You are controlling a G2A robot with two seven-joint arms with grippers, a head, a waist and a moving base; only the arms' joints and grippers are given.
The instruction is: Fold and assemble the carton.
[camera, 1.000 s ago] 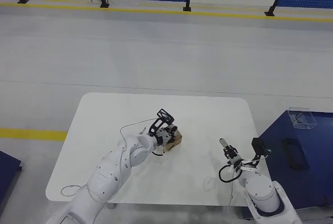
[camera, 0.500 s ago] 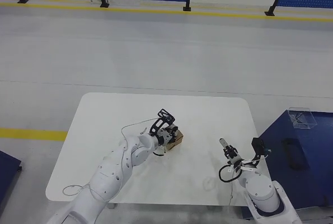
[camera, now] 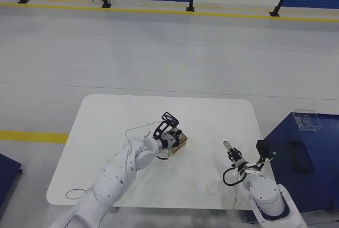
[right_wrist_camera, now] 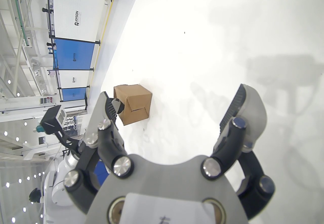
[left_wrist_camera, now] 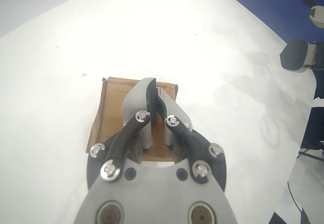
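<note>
Carton [left_wrist_camera: 111, 108] near white table [camera: 101, 125] centre; left gripper [left_wrist_camera: 154, 85] over its top, jaws pressed together. Right gripper [right_wrist_camera: 174, 94] at carton's 4 o'clock, jaws spread.

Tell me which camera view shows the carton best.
The right wrist view: the carton appears nearly whole, with its sides and a tucked flap visible. In the left wrist view the left hand covers much of its top. The top view shows it small, partly behind that hand.
</note>
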